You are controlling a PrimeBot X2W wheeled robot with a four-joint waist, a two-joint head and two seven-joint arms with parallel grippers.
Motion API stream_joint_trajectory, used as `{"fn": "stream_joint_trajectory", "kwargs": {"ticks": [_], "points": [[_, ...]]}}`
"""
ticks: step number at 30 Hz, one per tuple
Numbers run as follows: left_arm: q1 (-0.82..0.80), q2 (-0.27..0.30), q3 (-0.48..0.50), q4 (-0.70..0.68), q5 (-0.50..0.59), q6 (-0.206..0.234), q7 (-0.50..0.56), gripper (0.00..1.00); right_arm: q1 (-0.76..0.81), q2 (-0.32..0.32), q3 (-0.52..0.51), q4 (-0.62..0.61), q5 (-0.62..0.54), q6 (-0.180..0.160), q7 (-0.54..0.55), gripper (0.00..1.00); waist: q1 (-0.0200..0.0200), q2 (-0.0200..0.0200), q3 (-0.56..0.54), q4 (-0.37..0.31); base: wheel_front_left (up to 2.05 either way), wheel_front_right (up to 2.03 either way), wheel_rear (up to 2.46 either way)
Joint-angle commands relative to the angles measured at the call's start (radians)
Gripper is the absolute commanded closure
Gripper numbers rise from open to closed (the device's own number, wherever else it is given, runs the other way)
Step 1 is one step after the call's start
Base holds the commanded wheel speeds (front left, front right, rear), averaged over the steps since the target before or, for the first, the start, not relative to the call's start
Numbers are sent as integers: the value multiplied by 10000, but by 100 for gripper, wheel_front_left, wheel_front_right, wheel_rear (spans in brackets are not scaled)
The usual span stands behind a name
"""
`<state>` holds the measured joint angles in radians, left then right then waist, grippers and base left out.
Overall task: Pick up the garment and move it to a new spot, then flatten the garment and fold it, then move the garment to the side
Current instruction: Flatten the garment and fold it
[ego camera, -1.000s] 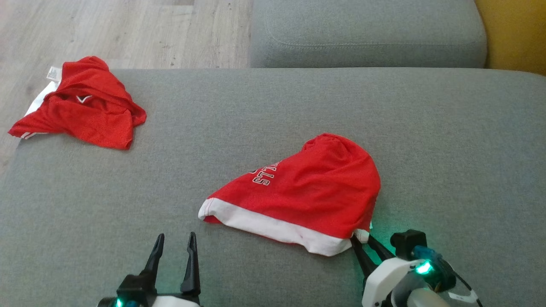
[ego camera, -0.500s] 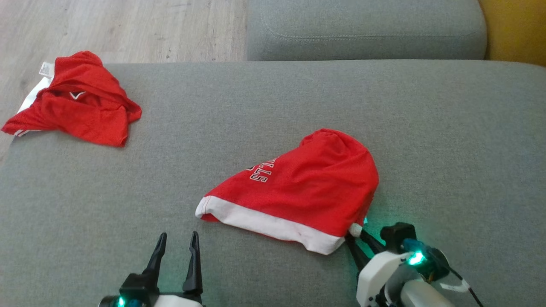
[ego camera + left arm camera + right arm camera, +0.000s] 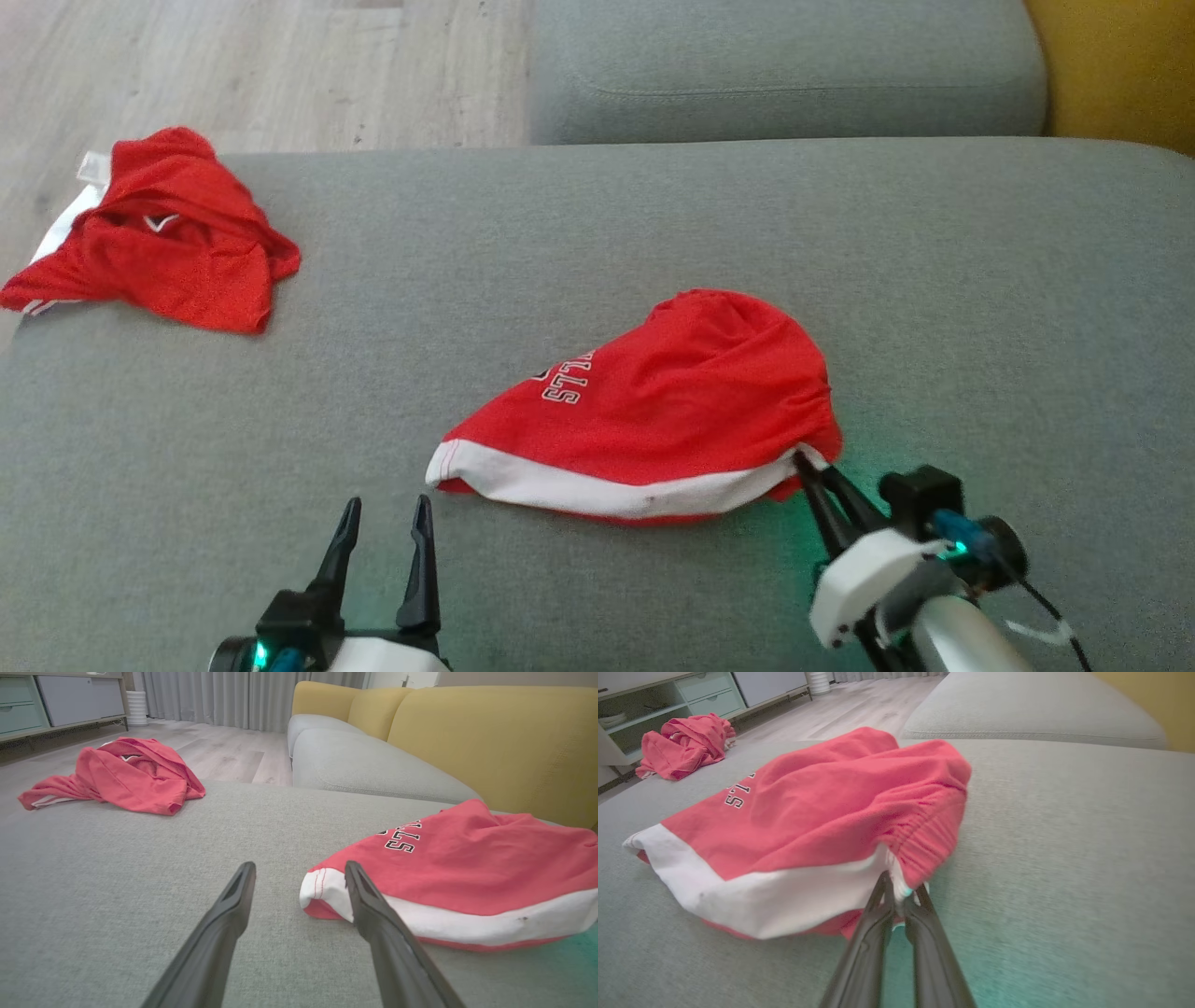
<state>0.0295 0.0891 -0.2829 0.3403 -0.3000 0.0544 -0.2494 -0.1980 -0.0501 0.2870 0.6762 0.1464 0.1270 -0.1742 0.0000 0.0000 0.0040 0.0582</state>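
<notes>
so: right arm [image 3: 868,574] low, jaws pinching garment [image 3: 653,411] corner

Two red garments are on show: one lettered garment [image 3: 653,411] with a white hem, one crumpled garment [image 3: 159,252]. Two grey cushions, a near cushion [image 3: 597,243] and a far cushion [image 3: 784,65], sit alongside two grippers, the left gripper [image 3: 387,504] and the right gripper [image 3: 807,461], each with two dark fingers [image 3: 420,569].

Letters: part of the word on the garment [image 3: 672,411] is lost in a fold.
Corner: the garment's white corner hides between the pinched fingers of the right gripper [image 3: 901,889].
Edge: the red cloth [image 3: 159,247], far left of the garment, has its tip cut off.
</notes>
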Motion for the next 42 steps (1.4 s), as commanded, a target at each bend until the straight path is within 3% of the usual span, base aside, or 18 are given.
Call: {"fn": "stream_joint_trajectory", "kwargs": {"ticks": [1,11,21,30,36,40,42], "points": [[-237,98,371,-359,-109,76,-124,0,32,-1,-17,-465,-174,37,31,100,0,0,-42,-93,0,0,0],[-253,13,70,-257,-174,-149,-110,0,1095,-1,-1811,-3260,-1069,37,1020,100,0,0,-89,-402,0,0,0],[-631,-263,-1651,484,-488,-1378,793,0,1551,-1,-2228,-4306,-1200,37,1652,100,0,0,45,-483,0,0,0],[-1679,-358,-1978,1916,-727,-1084,1020,0,1470,-1,-2047,-4457,-1131,37,1744,100,0,0,300,-697,0,0,0],[-2113,-380,-2433,2657,-982,-1213,1104,0,1389,-1,-2032,-4454,-1117,37,1710,100,0,0,458,-799,0,0,0],[-2269,-385,-2678,2761,-1116,-1164,816,47,1360,-1,-2047,-4455,-1114,37,1662,100,0,0,539,-834,0,0,0],[-2332,-385,-2781,2771,-1177,-1109,687,56,1347,-1,-2057,-4438,-1112,37,1636,100,0,0,568,-839,0,0,0]]}}
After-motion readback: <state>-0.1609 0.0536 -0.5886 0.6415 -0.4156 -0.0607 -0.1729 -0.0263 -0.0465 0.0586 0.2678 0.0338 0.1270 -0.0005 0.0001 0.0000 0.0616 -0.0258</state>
